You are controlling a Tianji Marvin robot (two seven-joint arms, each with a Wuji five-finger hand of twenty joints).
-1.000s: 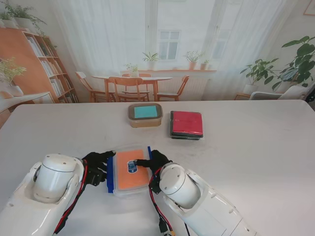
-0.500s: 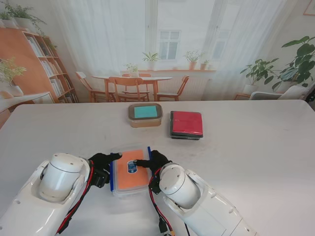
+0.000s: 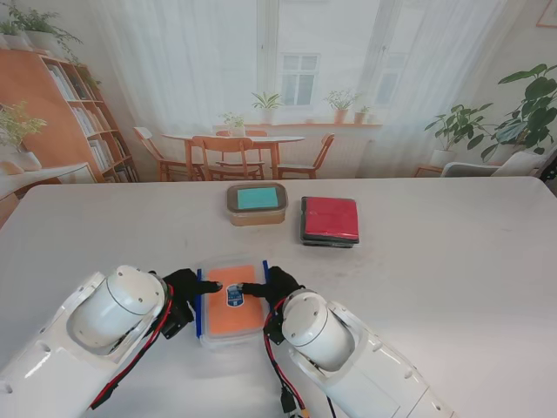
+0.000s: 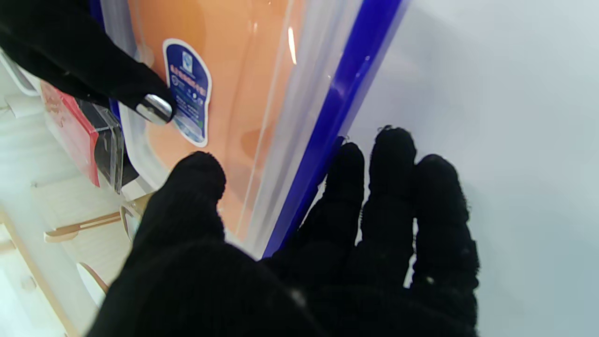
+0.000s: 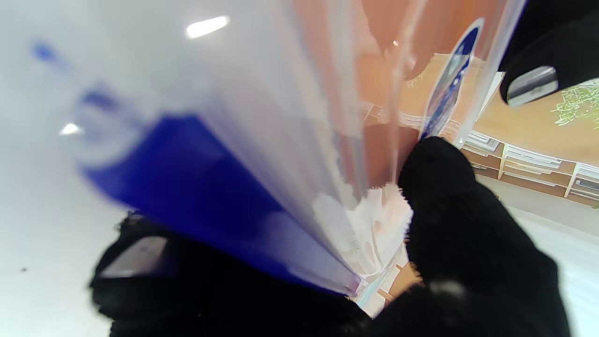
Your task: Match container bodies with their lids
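Observation:
An orange container with a clear lid and blue side clips lies near me between both hands. My left hand is at its left side. The left thumb reaches over the lid, and the left fingers lie straight on the table against the blue clip. My right hand grips the right edge, with its thumb on the lid by the blue label and its fingers under the right clip. Farther off stand a brown container with a teal lid and a black container with a red lid.
The white table stretches wide to the right and far left of the containers. Beyond its far edge are chairs, a small dining table and a bookshelf.
My left arm has swung inward and its hand has slid up against the orange container, the thumb coming over the lid. The right hand and all containers have stayed put.

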